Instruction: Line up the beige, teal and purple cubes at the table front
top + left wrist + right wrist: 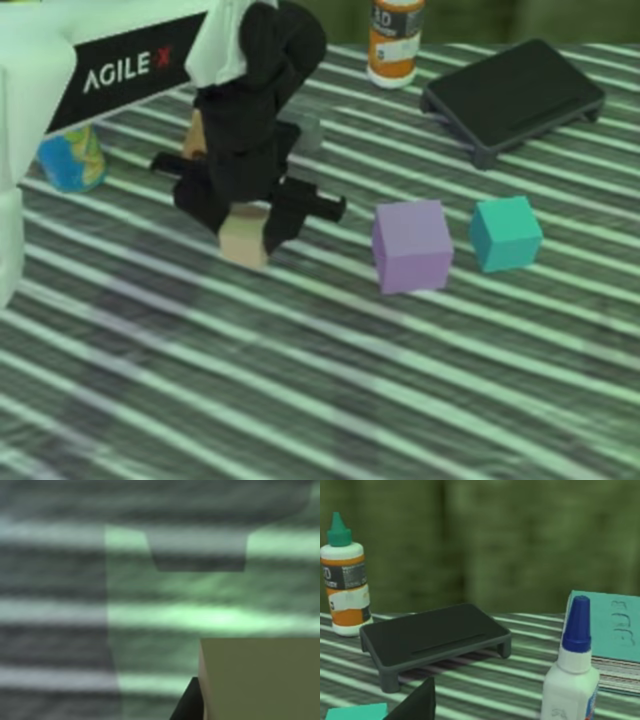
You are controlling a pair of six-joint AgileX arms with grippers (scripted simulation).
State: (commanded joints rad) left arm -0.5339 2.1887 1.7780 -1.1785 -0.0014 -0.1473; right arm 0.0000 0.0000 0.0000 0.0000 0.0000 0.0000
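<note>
1 left hand largely hides the beige cube.

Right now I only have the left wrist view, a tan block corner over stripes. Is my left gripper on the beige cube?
Observer: Yes, in the top view the left gripper is right over the beige cube, left of centre.
Operator: Where are the other two?
Observer: The purple cube stands to its right, with the teal cube just beyond, apart from it.
Operator: Anything behind them?
Observer: A black tray and an orange bottle at the back; the right arm is outside the top view.
</note>
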